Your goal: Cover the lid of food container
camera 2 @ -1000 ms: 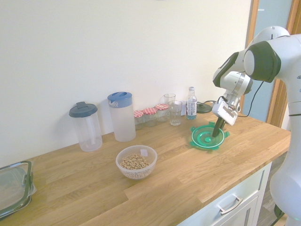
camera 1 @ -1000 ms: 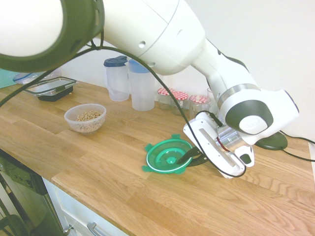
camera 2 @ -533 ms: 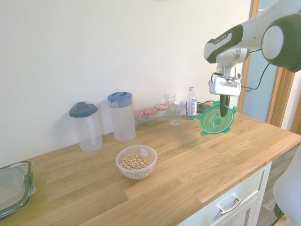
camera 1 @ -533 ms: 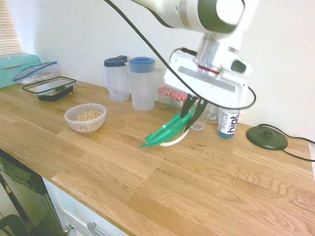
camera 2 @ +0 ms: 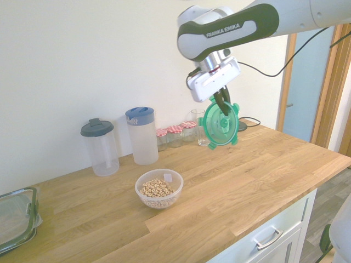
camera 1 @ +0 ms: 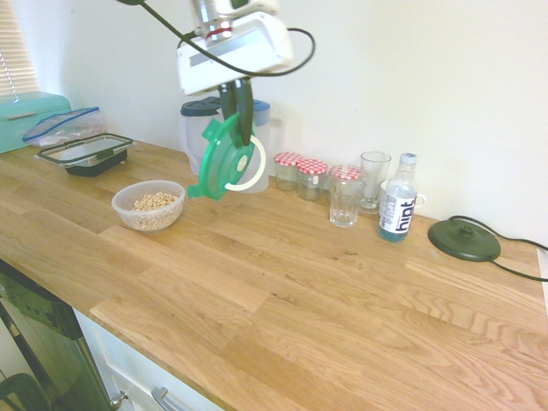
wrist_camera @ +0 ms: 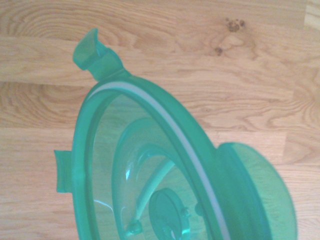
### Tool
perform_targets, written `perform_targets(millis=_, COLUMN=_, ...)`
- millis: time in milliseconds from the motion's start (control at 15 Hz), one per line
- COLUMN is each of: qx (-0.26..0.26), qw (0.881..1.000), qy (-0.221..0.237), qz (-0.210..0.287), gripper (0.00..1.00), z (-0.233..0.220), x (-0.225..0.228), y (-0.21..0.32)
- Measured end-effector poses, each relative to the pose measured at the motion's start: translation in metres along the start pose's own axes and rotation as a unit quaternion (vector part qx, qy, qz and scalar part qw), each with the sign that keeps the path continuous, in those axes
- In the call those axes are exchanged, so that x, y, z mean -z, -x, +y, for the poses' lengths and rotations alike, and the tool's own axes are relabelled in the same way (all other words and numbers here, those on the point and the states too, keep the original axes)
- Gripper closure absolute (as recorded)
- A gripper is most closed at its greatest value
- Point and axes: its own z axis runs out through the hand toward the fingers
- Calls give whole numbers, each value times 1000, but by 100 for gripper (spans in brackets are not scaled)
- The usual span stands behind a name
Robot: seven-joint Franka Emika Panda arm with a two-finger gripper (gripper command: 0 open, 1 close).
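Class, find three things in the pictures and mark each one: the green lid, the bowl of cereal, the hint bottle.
Green lid (camera 2: 219, 127): second exterior view, its disc.
Cereal bowl (camera 2: 159, 203): second exterior view, front wall.
Hint bottle (camera 1: 397, 211): first exterior view, label.

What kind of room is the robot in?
Probably a kitchen: there's a long wooden counter, a clear bowl of cereal, and a blue-topped pitcher beside some jars with red-checked lids.

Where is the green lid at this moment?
In the first exterior view, the green lid hangs tilted from the gripper, above the counter, up and to the right of the cereal bowl.
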Motion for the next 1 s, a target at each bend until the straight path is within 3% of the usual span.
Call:
perform_targets(millis=333, qx=-30, qw=985, qy=108, qz=128, gripper=100, z=-76, x=12, y=51)
perform_targets(millis=533, qx=-59, qw=964, qy=185, qz=183, gripper=100, z=-102, x=17, y=84)
perform_targets(millis=867, qx=-122, qw=917, qy=297, qz=239, gripper=100, z=-153, x=20, y=144)
perform_targets(millis=1000, qx=-120, qw=914, qy=298, qz=247, gripper=100, z=-183, x=11, y=155)
